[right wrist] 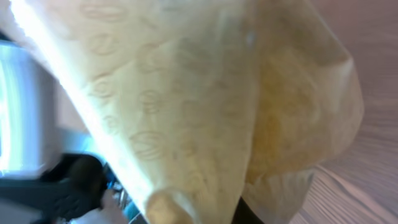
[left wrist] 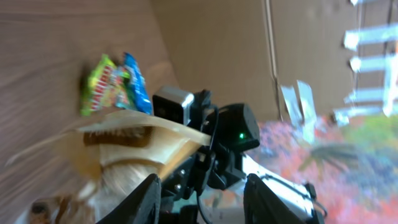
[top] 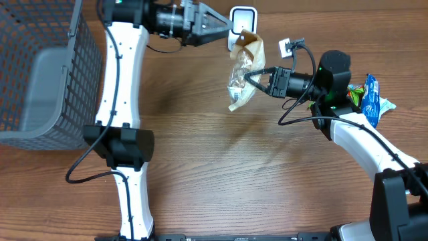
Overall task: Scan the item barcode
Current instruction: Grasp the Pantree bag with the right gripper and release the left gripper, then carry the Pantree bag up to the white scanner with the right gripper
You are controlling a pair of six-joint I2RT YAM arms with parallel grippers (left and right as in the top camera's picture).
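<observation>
The snack bag (top: 239,84), clear with a tan header, hung off the table (top: 200,167) at about 12 o'clock from the table's middle. Its long axis ran from 1 o'clock down to 7 o'clock. The right gripper (top: 257,75) came in from 3 o'clock and pinched the bag at mid-height. The left gripper (top: 229,30) reached in from 9 o'clock at the header.

The white scanner (top: 242,17) stood at 12 o'clock of the bag, just past the header, which overlapped it from overhead. I judged that the next move depended on facing the barcode toward 12 o'clock, and that the right arm, as the one holding, was placed to do it. No view showed the barcode.

The left wrist view showed what the overhead could not: the left gripper (left wrist: 202,186) had its fingers spread, with nothing pinched between them and the bag (left wrist: 124,140) just ahead. Beyond it lay the candy packets (left wrist: 115,84), at 3 o'clock on the table. The right wrist view was filled by the bag (right wrist: 205,106), too close to read. A wire basket (top: 40,67) sat at 9 o'clock, well apart.
</observation>
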